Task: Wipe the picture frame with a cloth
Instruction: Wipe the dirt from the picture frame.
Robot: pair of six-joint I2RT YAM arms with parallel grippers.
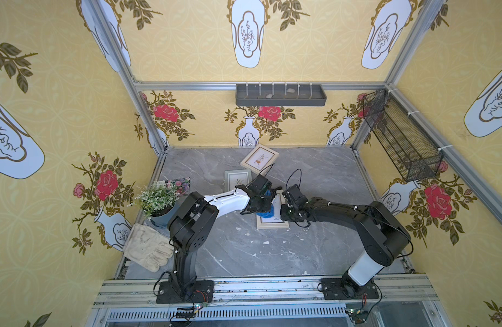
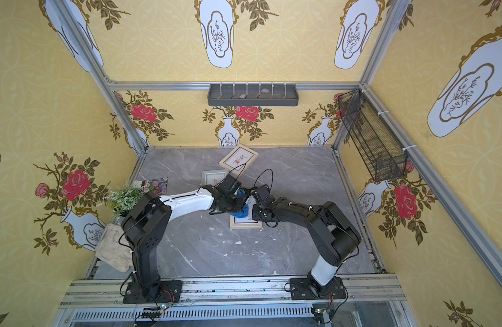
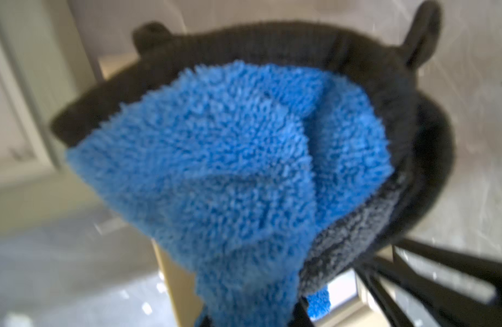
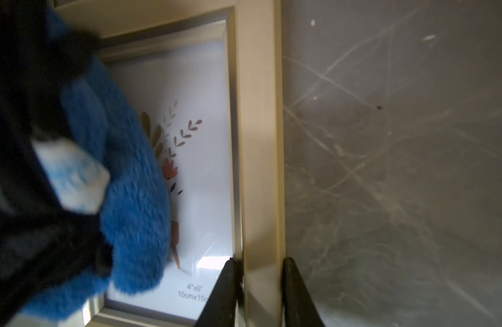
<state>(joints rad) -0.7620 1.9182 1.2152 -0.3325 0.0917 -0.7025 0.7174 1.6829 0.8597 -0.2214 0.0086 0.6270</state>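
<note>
Here the left pincer (image 1: 259, 205) is clenched on the bunched cloth (image 3: 230, 170), which rests on the glass of the picture frame (image 4: 261, 141), lying flat near the middle of the bench (image 1: 244, 249). The right pincer (image 4: 259, 283) grasps the frame's side rail. The cloth looks soft and floppy, best held as a gathered wad; the frame seems light, stiff, prone to sliding, its glass fragile. Open bench lies toward the near edge; another frame (image 1: 237, 179) sits close toward the far edge.
</note>
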